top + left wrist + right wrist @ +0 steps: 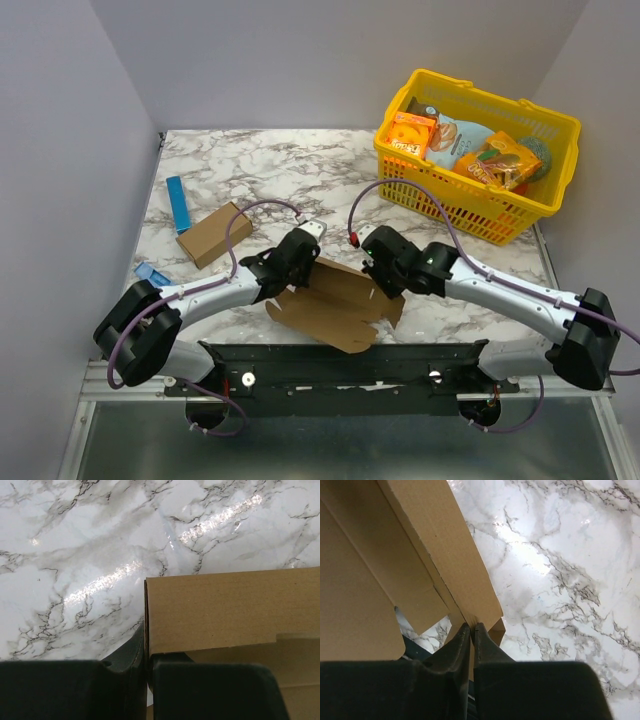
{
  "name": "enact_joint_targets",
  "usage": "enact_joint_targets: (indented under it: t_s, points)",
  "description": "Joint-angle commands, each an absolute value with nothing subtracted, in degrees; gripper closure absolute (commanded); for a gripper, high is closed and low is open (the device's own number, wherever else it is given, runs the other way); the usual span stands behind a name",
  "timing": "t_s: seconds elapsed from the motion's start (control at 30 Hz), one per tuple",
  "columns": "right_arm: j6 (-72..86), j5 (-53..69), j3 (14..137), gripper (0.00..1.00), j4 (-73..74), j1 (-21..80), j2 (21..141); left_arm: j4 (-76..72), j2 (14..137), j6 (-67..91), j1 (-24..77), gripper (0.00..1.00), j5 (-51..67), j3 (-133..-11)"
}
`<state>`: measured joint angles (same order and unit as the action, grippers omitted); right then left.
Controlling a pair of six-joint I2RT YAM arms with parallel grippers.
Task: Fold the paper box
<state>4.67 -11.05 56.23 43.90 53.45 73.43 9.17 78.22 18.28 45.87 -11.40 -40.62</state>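
Top external view: the paper box sits at the table's near edge, left gripper clamping its left panel, right gripper pinching its right flap; bare marble ahead, basket far right.

Pinched at a thin edge of the paper box by the right gripper, dark fingers all but meeting on the cardboard. Slanting up and left from the claw's tips, a long brown panel; lower left, a round-cornered flap. Just right of the tips, a small tab. Farther right, glossy marble table.
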Motion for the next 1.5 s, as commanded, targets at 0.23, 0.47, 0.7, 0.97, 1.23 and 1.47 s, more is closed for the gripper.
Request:
enact_joint_targets:
  t_s: [0.23, 0.47, 0.7, 0.97, 1.23, 1.47]
  points:
    - [16.7, -22.5, 63.0, 0.97, 41.2, 54.0, 78.9, 4.8, 79.3, 25.7, 51.3, 1.0, -16.4, -42.4]
    - [19.1, -23.4, 63.7, 0.99, 40.7, 54.2, 80.9, 3.6, 79.9, 27.9, 54.2, 1.0, -19.6, -42.5]
    - [20.0, -23.4, 63.5, 0.99, 39.7, 54.6, 81.6, 2.9, 81.7, 28.9, 56.0, 1.0, -21.2, -43.2]
    - [21.9, -23.5, 64.3, 0.99, 39.6, 55.8, 84.2, 1.4, 83.6, 30.4, 56.2, 1.0, -21.4, -44.2]
    - [24.2, -25.7, 64.5, 0.99, 40.5, 56.1, 86.0, 1.6, 83.8, 30.5, 56.4, 1.0, -21.5, -44.6]
    - [30.5, -25.3, 62.1, 0.99, 36.8, 56.1, 84.5, 0.5, 83.7, 31.9, 56.4, 1.0, -21.7, -43.6]
